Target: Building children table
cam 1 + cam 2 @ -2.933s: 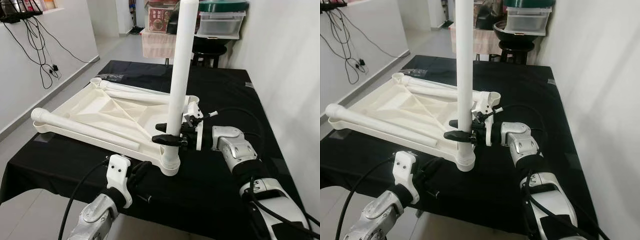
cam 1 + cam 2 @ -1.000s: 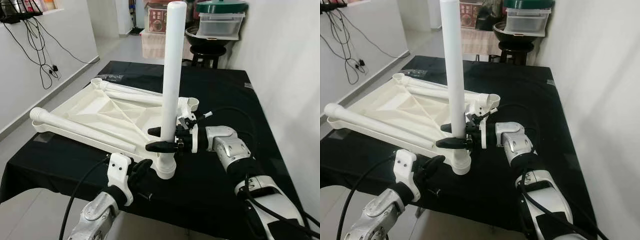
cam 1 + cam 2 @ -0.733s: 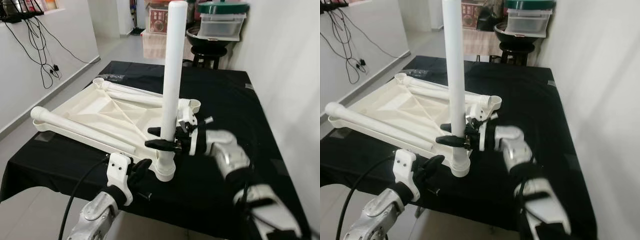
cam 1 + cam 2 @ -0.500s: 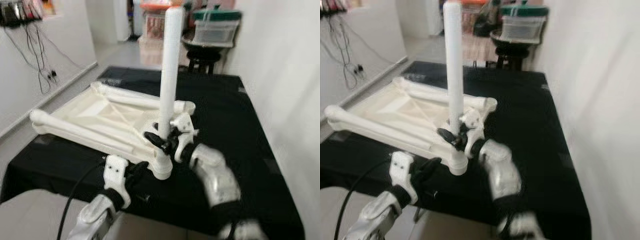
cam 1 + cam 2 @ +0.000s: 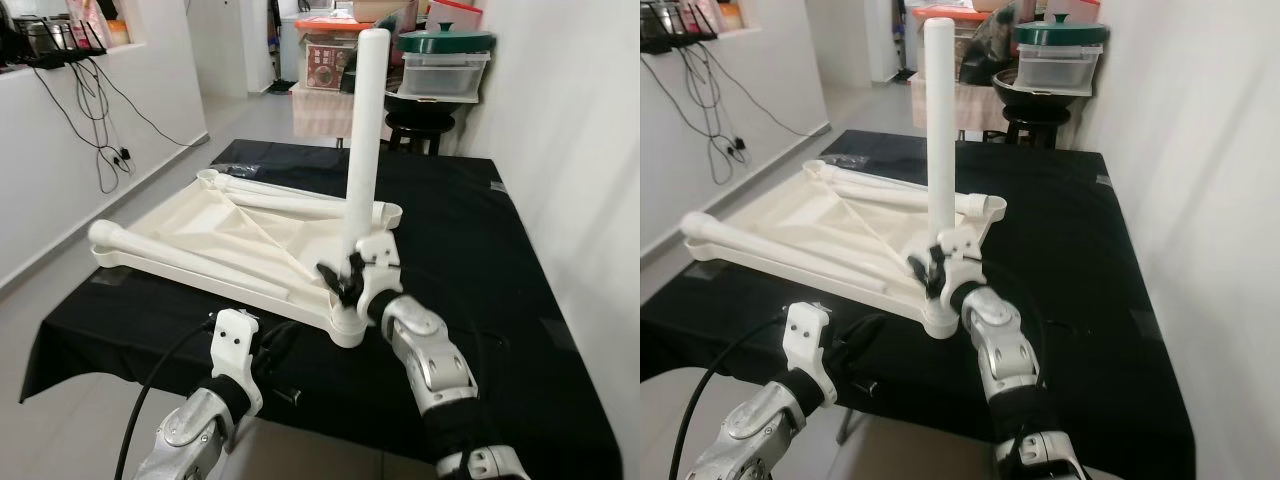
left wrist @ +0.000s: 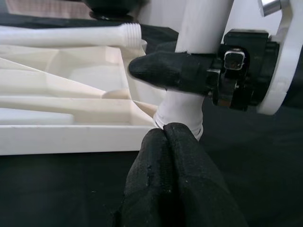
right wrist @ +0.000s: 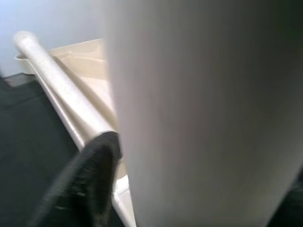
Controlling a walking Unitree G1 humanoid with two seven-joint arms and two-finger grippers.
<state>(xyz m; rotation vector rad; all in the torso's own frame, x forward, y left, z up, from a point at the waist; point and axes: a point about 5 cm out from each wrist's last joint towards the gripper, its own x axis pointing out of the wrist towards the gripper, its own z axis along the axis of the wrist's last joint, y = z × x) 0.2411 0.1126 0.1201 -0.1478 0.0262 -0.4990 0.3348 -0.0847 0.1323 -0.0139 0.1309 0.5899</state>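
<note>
Evidently the step in hand is seating the upright leg (image 5: 362, 150) into the socket (image 5: 347, 325) at the near right corner of the upturned tabletop (image 5: 215, 230), which lies on the black table (image 5: 470, 250) toward its left edge. The right gripper (image 5: 340, 278) has its fingers clamped around the leg just above the socket. To do this well, keep the leg plumb and turn without tilting, so the tabletop does not drag. The left gripper (image 6: 163, 137), fingers pressed together and holding nothing, sits at the table's near edge, a clear gap short of the socket. Three loose legs (image 5: 190, 255) lie in the tabletop's hollow. Beyond the table, a lidded clear box (image 5: 443, 68) stands, its contents unclear.
</note>
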